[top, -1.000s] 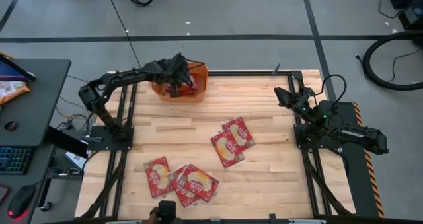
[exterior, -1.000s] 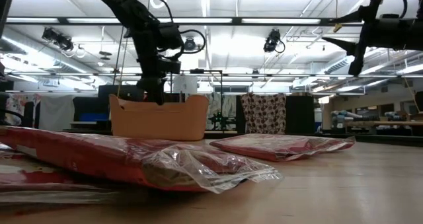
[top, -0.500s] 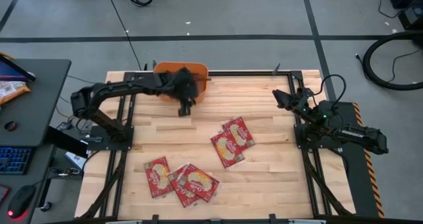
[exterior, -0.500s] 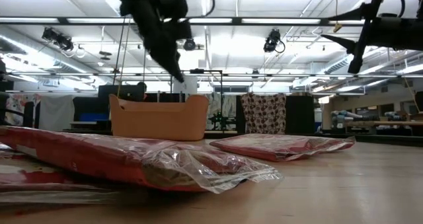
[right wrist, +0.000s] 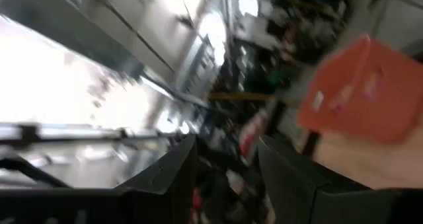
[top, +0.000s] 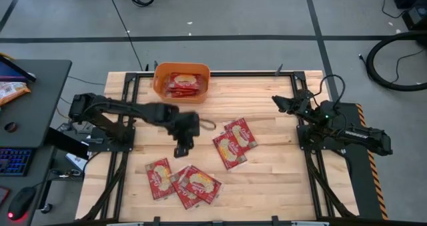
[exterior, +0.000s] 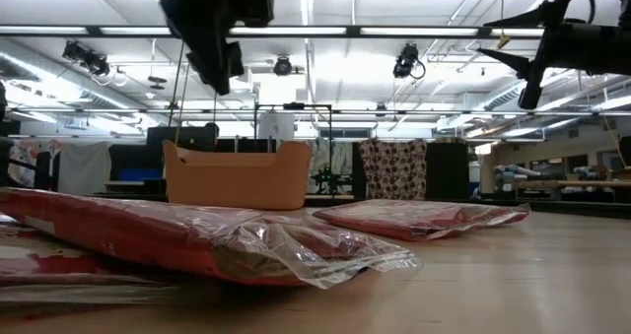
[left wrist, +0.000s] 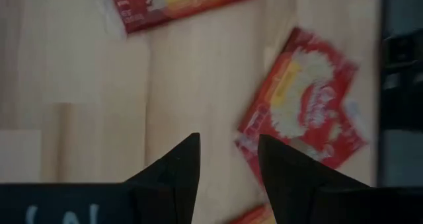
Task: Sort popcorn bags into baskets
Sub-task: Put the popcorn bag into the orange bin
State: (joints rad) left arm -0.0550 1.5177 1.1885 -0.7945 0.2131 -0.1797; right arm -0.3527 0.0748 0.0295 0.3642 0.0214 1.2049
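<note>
The orange basket [top: 181,83] stands at the table's far edge with red popcorn bags [top: 183,85] lying inside it. More red popcorn bags lie flat on the wood: two overlapping [top: 235,141] in the middle, one alone [top: 158,178] and a small heap [top: 196,184] near the near edge. My left gripper [top: 180,150] hovers open and empty above bare wood between the basket and the heap; its wrist view shows packets [left wrist: 303,118] below and ahead of the fingers. My right gripper [top: 280,101] waits open, raised above the table's right side.
The basket's plain wall [exterior: 237,176] rises at the far end in the low view, with packets [exterior: 197,240] close to the lens and another [exterior: 419,218] behind. Black frame rails [top: 127,153] run along the left and right edges. Bare wood [top: 280,173] lies to the near right.
My left gripper has left the basket, risen, and swung toward the table's near edge and a little right, and now hangs over the middle of the table. The packets inside the basket have come into view. The bags on the table have stayed where they were.
</note>
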